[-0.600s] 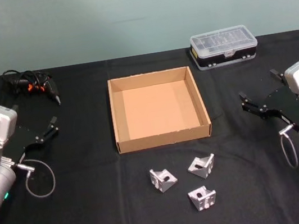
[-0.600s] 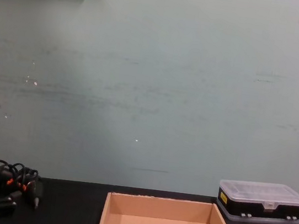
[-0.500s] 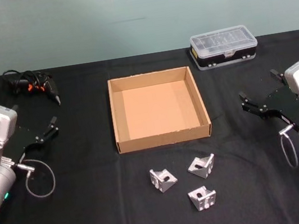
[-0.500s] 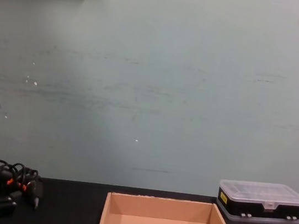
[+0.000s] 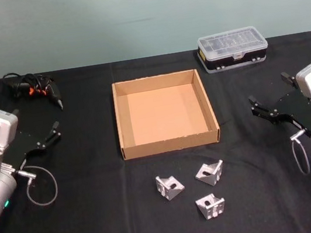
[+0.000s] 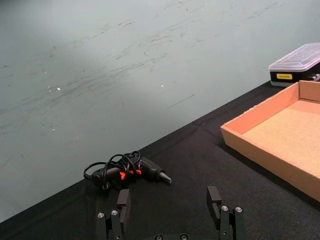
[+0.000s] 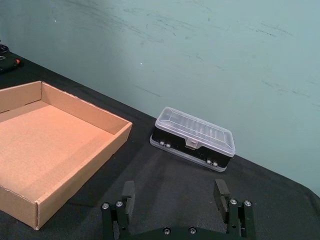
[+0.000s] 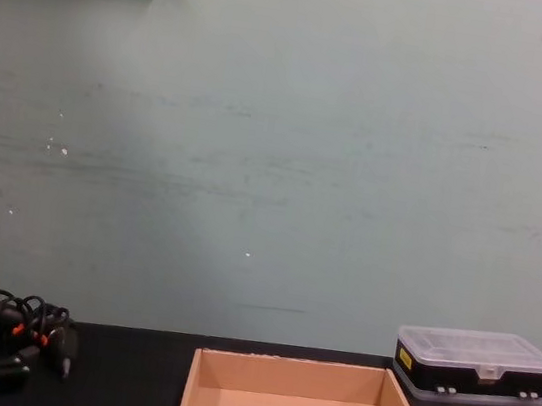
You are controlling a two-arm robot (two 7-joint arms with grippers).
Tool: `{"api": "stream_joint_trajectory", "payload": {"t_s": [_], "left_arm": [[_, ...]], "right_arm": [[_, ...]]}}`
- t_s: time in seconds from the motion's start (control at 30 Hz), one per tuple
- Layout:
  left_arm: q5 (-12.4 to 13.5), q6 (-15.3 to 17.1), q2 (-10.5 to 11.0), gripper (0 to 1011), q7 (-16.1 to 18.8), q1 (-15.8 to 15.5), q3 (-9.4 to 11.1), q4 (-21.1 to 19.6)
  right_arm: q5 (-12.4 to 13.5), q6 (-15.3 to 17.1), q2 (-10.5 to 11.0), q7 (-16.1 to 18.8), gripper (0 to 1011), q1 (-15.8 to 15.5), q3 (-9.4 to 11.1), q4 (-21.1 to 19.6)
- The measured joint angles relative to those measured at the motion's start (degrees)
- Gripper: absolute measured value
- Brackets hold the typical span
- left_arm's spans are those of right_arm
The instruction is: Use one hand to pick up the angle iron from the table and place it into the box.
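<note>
Angle irons (image 5: 170, 185): silvery, slotted metal

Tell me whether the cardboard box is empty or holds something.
Empty. The box floor is bare brown cardboard; three angle irons lie outside it on the table.

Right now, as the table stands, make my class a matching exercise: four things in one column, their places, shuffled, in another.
Things: 1 box; 2 plastic case; 3 angle irons; 4 corded tool.
Places: a far left; b nearest the robot; c far right; d centre.
Pairs: 1-d, 2-c, 3-b, 4-a.
Left gripper and right gripper are open, at the sides.
</note>
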Motion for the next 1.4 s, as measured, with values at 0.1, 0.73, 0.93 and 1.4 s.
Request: {"api": "stream_joint_trajectory", "payload": {"t_s": [0.1, 0.73, 0.93, 1.4], "left_arm": [[0.00, 0.00, 0.00, 1000, 0.00, 0.00, 0.00, 0.00], [0.00, 0.00, 0.00, 1000, 0.00, 0.00, 0.00, 0.00], [0.00, 0.00, 0.00, 1000, 0.00, 0.00, 0.00, 0.00], [0.00, 0.00, 0.00, 1000, 0.00, 0.00, 0.00, 0.00]], "right_arm": [[0.00, 0.00, 0.00, 0.00, 1000, 0.00, 0.00, 0.00], [0.00, 0.00, 0.00, 0.00, 1000, 0.00, 0.00, 0.00], [0.00, 0.00, 0.00, 0.00, 1000, 0.00, 0.00, 0.00], [-0.03, -0.04, -0.23, 0.61, 1000, -0.22, 0.59, -0.29]]}}
